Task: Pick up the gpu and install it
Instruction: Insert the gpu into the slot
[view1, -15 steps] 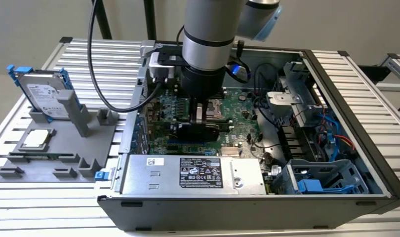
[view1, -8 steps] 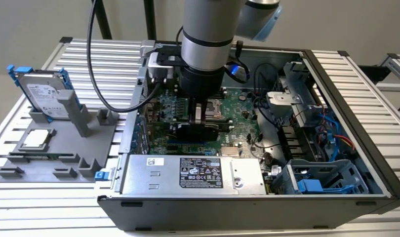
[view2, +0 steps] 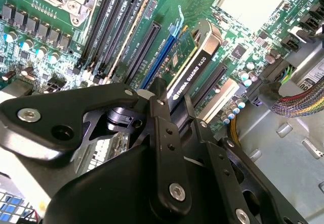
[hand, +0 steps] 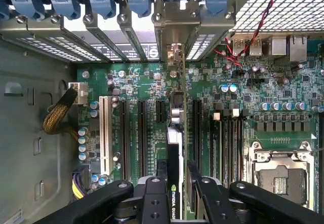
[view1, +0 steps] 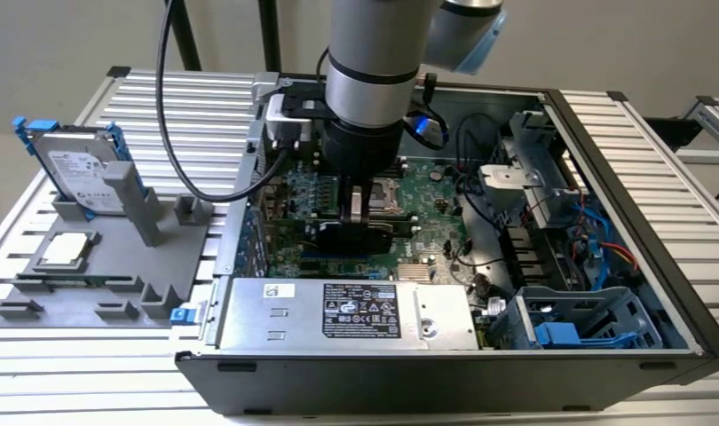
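Slatted aluminium bench (view1: 643,115) carries an open black computer case (view1: 454,390) and, near the bench's edge at the exterior view's left, a grey fixture (view1: 99,266) holding a silver hard drive (view1: 75,169) with blue rails and a small square CPU chip (view1: 66,251). Reaching down into the case, the arm's black gripper (view1: 357,226) is closed on the gpu (view2: 195,64), a thin card with a black cover. Both wrist views show the fingers (hand: 195,186) pressed against the card's two faces. The gpu stands on edge over the green motherboard (hand: 228,117), lined up along the long black expansion slots, its silver bracket end toward the case's slotted rear wall (hand: 101,36).
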Available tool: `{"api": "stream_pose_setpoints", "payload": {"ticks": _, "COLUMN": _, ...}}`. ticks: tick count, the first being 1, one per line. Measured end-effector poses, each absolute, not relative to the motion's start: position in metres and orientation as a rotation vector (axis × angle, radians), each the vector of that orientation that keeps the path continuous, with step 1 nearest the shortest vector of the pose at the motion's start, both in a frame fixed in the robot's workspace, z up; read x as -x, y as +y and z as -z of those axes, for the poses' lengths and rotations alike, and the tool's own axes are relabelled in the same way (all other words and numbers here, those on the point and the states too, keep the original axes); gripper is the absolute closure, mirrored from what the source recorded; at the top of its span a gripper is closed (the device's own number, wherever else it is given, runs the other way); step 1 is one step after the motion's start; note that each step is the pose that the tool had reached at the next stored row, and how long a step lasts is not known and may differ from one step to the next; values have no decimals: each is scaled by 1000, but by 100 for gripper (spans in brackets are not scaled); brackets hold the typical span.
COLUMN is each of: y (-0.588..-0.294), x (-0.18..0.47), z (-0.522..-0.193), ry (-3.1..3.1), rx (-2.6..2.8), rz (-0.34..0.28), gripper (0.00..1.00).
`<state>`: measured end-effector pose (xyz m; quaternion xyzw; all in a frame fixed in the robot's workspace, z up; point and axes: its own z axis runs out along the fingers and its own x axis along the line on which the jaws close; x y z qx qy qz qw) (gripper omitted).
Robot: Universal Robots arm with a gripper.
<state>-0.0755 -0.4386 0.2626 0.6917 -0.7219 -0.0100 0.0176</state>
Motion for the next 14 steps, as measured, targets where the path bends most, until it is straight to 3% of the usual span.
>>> {"api": "stream_pose_setpoints", "payload": {"ticks": 14, "y": -438, "x": 76, "z": -263, "ry": -2245, "rx": -2150, "rz": 28, "gripper": 100}}
